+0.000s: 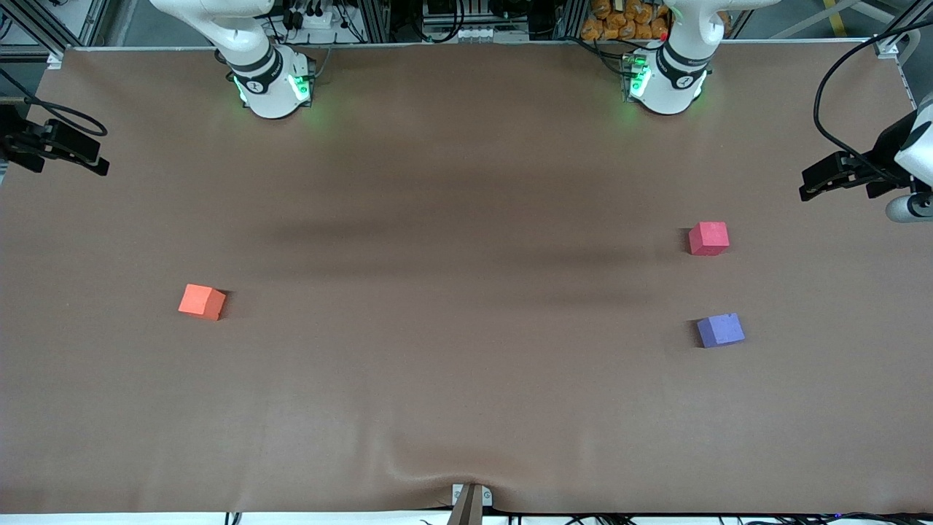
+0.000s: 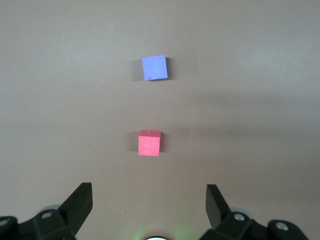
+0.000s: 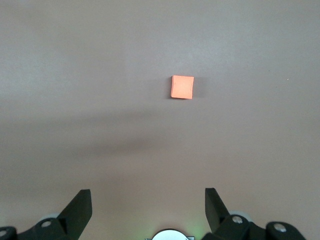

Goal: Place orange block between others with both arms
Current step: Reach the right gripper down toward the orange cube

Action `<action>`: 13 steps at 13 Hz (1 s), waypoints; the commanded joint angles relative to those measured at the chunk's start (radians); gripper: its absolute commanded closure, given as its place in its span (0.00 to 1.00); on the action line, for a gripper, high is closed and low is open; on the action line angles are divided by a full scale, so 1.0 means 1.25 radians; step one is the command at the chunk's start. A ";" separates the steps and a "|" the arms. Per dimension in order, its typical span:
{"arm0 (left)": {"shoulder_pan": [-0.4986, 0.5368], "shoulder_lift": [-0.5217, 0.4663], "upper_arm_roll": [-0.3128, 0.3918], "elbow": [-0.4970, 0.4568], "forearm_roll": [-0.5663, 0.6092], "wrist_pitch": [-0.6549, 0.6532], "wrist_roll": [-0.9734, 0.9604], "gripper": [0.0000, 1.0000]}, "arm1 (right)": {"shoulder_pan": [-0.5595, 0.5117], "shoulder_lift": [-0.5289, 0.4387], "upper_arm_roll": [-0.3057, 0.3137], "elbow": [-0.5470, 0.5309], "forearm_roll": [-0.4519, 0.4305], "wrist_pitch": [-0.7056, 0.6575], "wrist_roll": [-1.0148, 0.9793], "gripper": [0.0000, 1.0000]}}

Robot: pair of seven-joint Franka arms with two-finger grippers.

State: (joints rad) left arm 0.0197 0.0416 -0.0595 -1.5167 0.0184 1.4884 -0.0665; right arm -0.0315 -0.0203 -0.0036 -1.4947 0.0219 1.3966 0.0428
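- Orange block (image 1: 202, 301) sits alone on the brown table (image 1: 452, 379), toward the right arm's end; red block (image 1: 708, 238) and purple block (image 1: 720, 329) lie toward the left arm's.
- Right gripper (image 3: 147, 210) and left gripper (image 2: 148, 205) hang high, jaws wide, empty (nothing touched).
- Step: opening pickup; the right gripper needs to descend over the orange block.
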 commanded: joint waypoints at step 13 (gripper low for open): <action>-0.002 -0.004 -0.021 0.001 -0.006 -0.024 0.009 0.00 | -0.018 0.114 0.002 -0.002 -0.003 0.090 -0.008 0.00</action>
State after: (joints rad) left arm 0.0131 0.0416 -0.0818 -1.5176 0.0184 1.4704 -0.0665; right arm -0.0398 0.0909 -0.0093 -1.5072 0.0219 1.4875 0.0430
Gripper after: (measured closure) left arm 0.000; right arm 0.000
